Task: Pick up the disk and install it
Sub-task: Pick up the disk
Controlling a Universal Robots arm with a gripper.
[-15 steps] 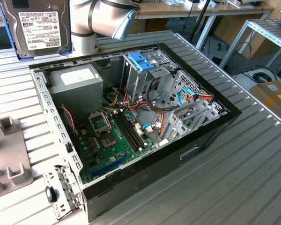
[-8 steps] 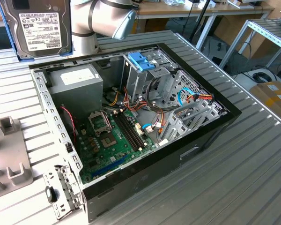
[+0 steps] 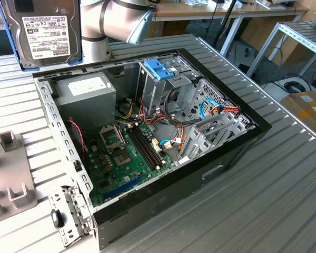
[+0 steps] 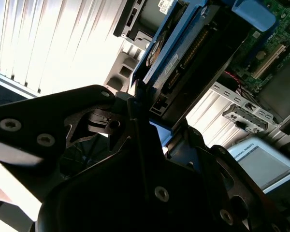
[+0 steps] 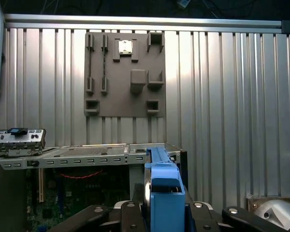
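Grey disk [image 3: 42, 31], clamped in gripper [image 5: 165, 220]

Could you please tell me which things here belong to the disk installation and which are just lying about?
Belong to the job: disk, gripped by the end effector; open computer case; blue-latched drive cage.
Just lying about: grey fixture plate; cardboard box.
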